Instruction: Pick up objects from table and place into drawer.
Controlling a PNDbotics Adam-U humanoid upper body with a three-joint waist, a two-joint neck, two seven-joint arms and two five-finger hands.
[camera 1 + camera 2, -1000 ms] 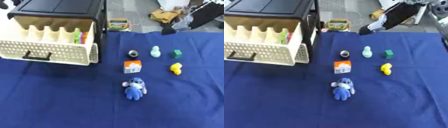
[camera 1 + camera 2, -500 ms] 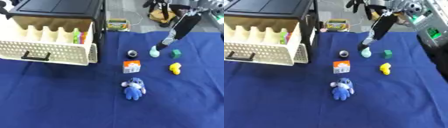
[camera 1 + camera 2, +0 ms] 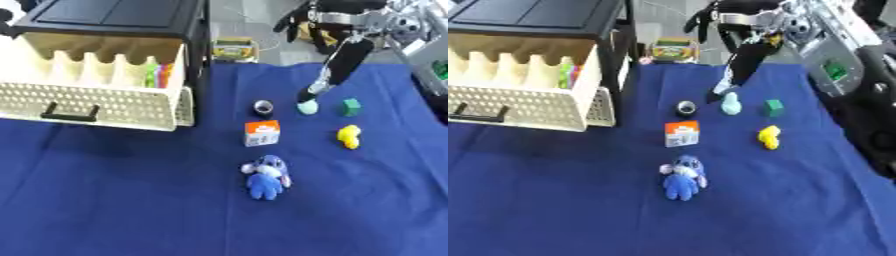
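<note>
In the left eye view, the right hand (image 3: 317, 90) reaches down from the far right, its fingertips in the air, clear of a pale green figure (image 3: 307, 107). The open drawer (image 3: 96, 104) sits far left on the blue surface (image 3: 131, 200). In the right eye view, a green cube (image 3: 773, 107), yellow toy (image 3: 769, 136), orange-white box (image 3: 682, 134) and blue plush (image 3: 681, 176) lie near it.

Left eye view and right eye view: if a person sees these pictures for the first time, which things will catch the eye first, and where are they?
The eye goes first to the robot's right hand, reaching down from the upper right toward a small pale green figure on the blue cloth. Next comes the open cream drawer at the left, pulled out of a black cabinet. A blue plush toy lies in the middle, nearer the camera.
</note>
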